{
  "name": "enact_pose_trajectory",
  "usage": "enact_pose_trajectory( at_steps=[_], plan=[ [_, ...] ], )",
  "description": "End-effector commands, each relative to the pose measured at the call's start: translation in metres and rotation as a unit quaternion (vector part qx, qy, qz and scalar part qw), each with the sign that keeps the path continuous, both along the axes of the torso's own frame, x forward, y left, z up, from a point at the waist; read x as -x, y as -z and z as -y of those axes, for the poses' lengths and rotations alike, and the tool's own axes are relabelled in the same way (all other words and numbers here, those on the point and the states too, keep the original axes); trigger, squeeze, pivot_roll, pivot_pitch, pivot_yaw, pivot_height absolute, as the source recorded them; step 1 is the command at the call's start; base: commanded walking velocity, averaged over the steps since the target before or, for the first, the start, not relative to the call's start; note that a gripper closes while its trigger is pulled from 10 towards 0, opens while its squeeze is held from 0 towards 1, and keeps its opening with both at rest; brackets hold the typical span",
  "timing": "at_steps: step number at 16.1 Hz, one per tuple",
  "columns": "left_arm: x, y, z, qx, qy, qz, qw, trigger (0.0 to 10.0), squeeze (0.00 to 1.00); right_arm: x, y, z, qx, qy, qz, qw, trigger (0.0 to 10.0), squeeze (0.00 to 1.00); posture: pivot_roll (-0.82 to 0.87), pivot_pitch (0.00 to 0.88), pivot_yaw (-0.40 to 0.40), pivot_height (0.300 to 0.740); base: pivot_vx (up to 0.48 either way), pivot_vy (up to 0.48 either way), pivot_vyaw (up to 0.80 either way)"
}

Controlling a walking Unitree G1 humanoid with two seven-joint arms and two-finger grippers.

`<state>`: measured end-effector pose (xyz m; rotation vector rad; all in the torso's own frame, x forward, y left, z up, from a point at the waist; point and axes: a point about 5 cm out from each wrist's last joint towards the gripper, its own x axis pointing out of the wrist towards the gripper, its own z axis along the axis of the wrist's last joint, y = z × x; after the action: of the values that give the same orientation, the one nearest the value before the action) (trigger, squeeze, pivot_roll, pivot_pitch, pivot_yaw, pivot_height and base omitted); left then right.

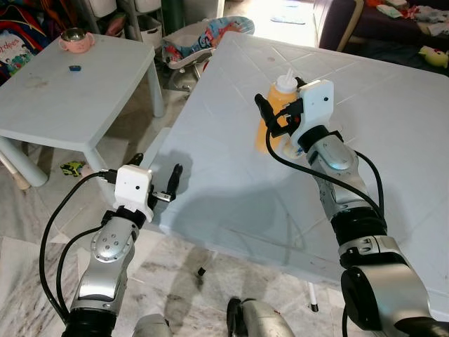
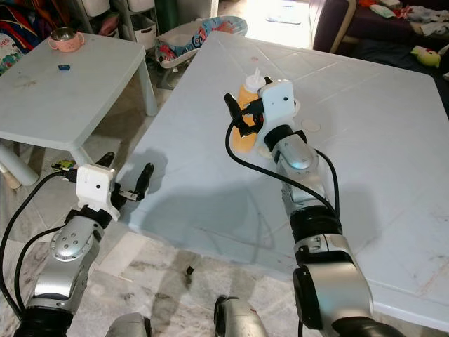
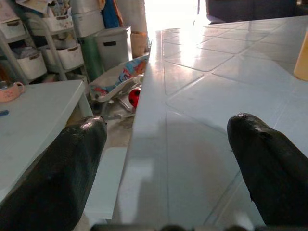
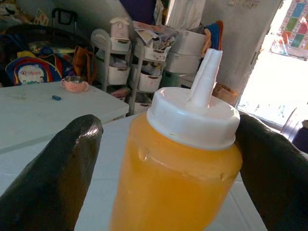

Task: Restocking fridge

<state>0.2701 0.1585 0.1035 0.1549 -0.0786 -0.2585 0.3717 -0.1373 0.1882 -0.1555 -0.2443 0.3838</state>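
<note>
1. The orange squeeze bottle, white cap and nozzle on top, stands upright on the large white table.
2. The right gripper has its black fingers spread on either side of the bottle; whether they touch it I cannot tell.
3. To grip well, close evenly on the body below the cap, squeezing gently since the bottle looks soft.
4. The left gripper hovers spread at the table's near edge.
</note>
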Motion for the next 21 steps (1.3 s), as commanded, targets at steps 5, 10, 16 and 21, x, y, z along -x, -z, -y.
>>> enact_pose_trajectory(
  at_steps=[5, 10, 16, 21],
  plan=[
    [-0.001, 0.002, 0.003, -0.006, 0.007, -0.009, 1.0, 10.0, 0.0, -0.002, 0.01, 0.003, -0.005, 0.016, -0.032, 0.999, 10.0, 0.0, 0.05, 0.098, -0.03, 0.74, 0.0, 0.0, 0.0],
    [-0.001, 0.003, 0.004, -0.006, 0.008, -0.011, 1.0, 10.0, 0.0, -0.004, 0.012, 0.004, -0.006, 0.018, -0.037, 0.999, 0.0, 0.0, 0.05, 0.099, -0.034, 0.74, 0.0, 0.0, 0.0],
    [-0.001, 0.003, 0.004, -0.007, 0.009, -0.011, 1.0, 10.0, 0.0, -0.005, 0.013, 0.004, -0.01, 0.024, -0.038, 0.999, 0.1, 0.0, 0.05, 0.099, -0.033, 0.74, 0.0, 0.0, 0.0],
    [-0.001, 0.004, 0.005, -0.007, 0.008, -0.011, 1.0, 10.0, 0.0, -0.005, 0.003, 0.007, -0.016, 0.033, -0.014, 0.999, 3.8, 0.0, 0.05, 0.096, -0.036, 0.74, 0.0, 0.0, 0.0]
  ],
)
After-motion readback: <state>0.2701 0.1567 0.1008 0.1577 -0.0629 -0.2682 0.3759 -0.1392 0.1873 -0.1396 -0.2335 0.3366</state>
